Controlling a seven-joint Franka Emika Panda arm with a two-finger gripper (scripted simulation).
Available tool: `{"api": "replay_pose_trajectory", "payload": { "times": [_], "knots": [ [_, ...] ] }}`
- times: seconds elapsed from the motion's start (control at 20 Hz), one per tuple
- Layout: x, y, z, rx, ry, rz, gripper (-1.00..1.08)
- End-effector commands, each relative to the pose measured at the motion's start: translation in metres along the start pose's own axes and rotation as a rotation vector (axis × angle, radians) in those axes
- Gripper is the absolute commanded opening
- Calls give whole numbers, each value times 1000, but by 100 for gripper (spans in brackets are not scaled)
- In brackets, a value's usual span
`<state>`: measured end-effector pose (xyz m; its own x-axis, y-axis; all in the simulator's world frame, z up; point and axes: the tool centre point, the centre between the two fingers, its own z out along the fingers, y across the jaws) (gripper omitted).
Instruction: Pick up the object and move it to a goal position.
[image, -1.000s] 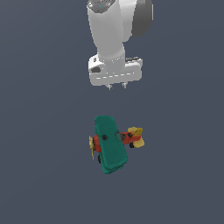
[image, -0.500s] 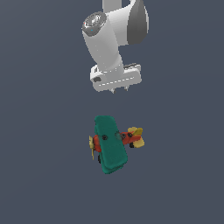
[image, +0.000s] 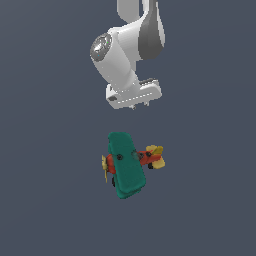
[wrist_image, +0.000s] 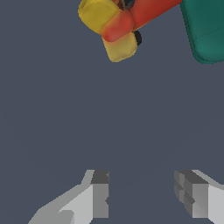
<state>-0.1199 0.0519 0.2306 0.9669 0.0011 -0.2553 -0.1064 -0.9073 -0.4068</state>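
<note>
So in the exterior view the toy plane (image: 128, 164) is just sitting on the dark surface (image: 45, 200), wheels down as far as one can tell, green wings on top, yellow propeller toward the exterior view's left and yellow tail toward the right. Nothing is touching it, so the pickup hasn't happened yet and the whole carry to the goal is left to do. No goal marker shows up anywhere either. The arm (image: 122, 55) hangs above the plane, tilted, with its big white joint leaning to the exterior view's left and the gripper (image: 138, 106) pointing downward, clear of the wings with open space between. From this angle only tiny finger stubs poke out below the hand, so the opening is hard to read here.

The wrist view settles it: the two fingers (wrist_image: 98, 194) stand well apart with nothing but bare surface between them. The plane's yellow tail and red body (wrist_image: 127, 22) sit off at the edge of the shot, plus a corner of green wing, so the gripper probably isn't lined up over the plane yet.
</note>
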Motion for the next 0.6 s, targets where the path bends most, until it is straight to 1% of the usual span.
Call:
{"api": "replay_pose_trajectory", "payload": {
  "times": [0.0, 0.55],
  "knots": [
    [-1, -1, 7, 34, -10, 8, 28],
    [-4, -4, 33, 177, -39, 46, 28]
  ]
}}
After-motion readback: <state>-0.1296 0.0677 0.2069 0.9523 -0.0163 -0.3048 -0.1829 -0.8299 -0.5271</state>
